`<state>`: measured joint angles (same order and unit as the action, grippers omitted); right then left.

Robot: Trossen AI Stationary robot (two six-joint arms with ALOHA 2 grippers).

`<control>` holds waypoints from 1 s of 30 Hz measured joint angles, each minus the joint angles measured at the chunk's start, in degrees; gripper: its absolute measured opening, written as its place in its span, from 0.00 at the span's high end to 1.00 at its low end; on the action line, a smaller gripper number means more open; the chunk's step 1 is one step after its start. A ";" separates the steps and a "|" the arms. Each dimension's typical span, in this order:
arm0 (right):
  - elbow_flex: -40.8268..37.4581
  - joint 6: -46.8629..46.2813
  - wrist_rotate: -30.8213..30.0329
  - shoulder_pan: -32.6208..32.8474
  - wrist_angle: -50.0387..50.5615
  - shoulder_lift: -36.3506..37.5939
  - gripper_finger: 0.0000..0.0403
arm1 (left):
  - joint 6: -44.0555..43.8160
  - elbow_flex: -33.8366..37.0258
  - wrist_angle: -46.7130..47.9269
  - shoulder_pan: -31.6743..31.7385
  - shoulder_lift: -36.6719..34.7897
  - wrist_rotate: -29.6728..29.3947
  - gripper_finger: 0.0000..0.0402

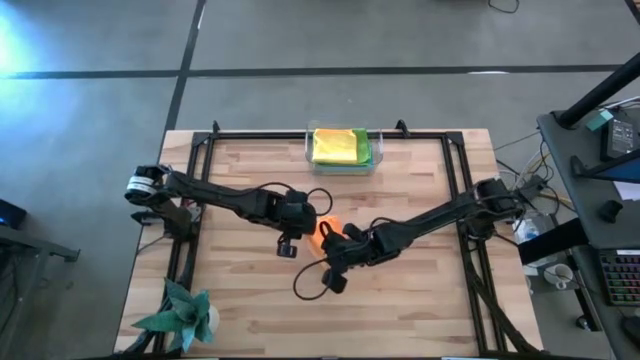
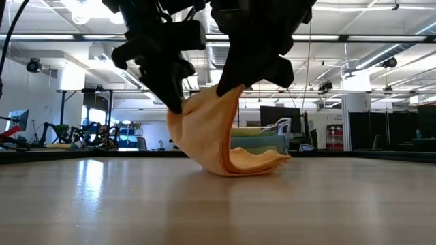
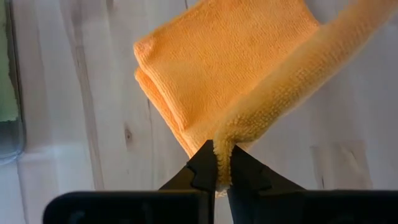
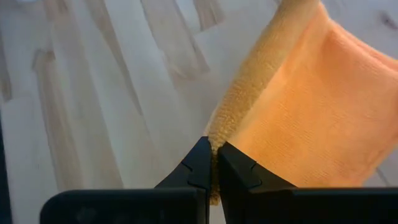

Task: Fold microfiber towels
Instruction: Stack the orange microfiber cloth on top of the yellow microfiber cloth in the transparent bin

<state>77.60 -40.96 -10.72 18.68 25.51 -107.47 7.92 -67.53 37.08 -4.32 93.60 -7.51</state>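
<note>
Orange microfiber towel (image 2: 228, 146), part-folded, lower end on wooden table (image 1: 420, 300), upper edge pinched by left gripper (image 3: 219, 169) and right gripper (image 4: 211, 163), both jaws clamped on it.

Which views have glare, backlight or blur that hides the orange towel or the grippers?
High view: bright glare on the floor at top left, away from the orange towel. Low view: ceiling lights leave both arms as dark silhouettes. Wrist views: left gripper and right gripper sharp, each pinching towel edge.
</note>
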 joint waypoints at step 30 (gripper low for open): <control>9.45 6.18 0.18 -3.72 9.46 -0.38 0.59 | -7.03 -3.07 14.57 0.22 -0.73 -3.39 0.62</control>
<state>87.05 -34.78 -10.55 14.96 34.97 -107.86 0.89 -70.60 51.65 -4.10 92.87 -10.90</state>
